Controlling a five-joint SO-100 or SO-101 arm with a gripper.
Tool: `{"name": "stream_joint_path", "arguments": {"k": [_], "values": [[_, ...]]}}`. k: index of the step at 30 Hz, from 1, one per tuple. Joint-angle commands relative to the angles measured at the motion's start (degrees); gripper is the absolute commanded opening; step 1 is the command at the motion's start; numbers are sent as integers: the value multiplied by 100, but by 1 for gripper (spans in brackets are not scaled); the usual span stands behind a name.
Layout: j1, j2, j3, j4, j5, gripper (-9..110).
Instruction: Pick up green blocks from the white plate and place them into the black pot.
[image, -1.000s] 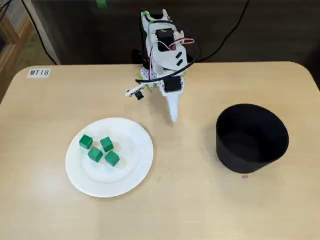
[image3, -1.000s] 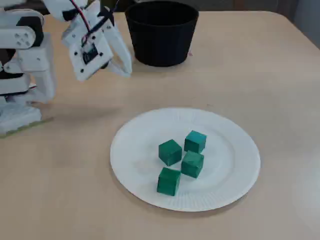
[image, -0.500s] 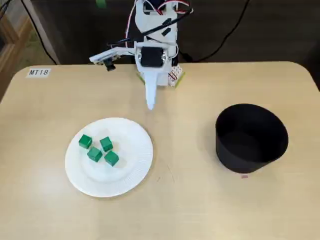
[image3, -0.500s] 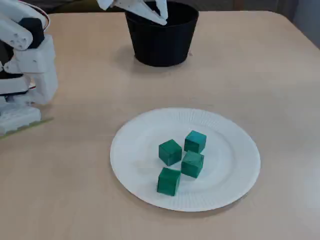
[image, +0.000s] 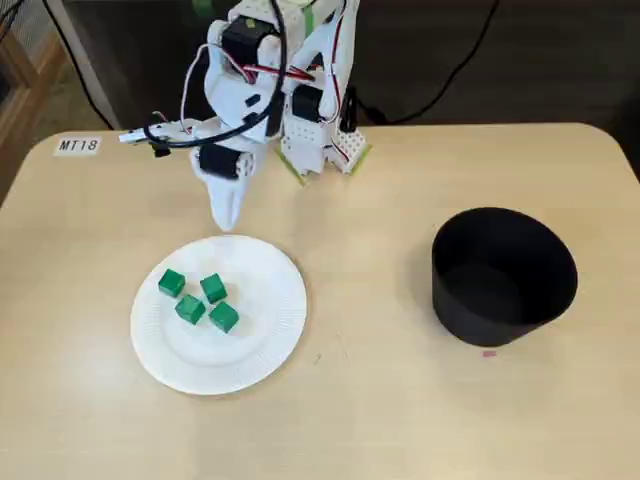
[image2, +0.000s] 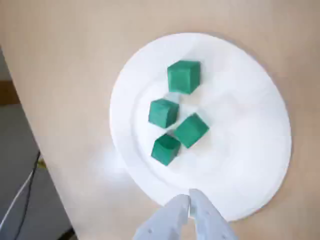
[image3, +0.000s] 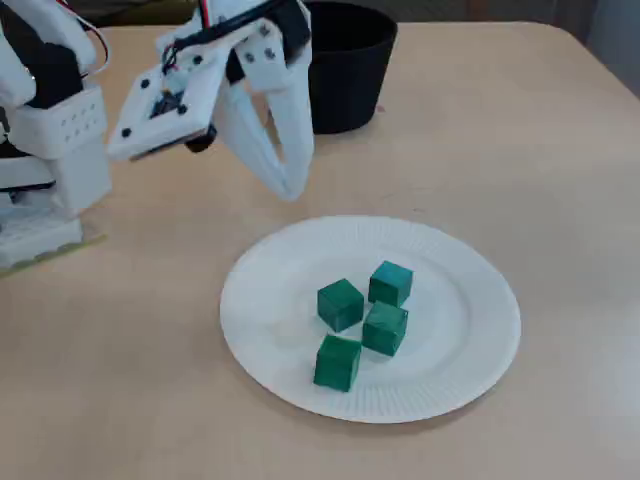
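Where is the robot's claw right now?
In a fixed view, the claw hangs shut above the table, just off the white plate's rim nearest the arm's base, left of the black pot.

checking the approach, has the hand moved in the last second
Yes. In a fixed view the hand has swung left, away from the black pot, to the white plate's far rim.

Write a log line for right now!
gripper: shut, empty, near white plate rim | green blocks: four on plate | black pot: apart
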Motion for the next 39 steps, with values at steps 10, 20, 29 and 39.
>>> {"name": "stream_joint_path", "arguments": {"k": [10, 20, 29, 39], "values": [[457, -1371, -861, 53, -378, 8], [589, -2083, -1125, 141, -475, 28], [615, -3454, -2487, 431, -545, 28], [765, -4342, -2997, 448, -483, 28]]}}
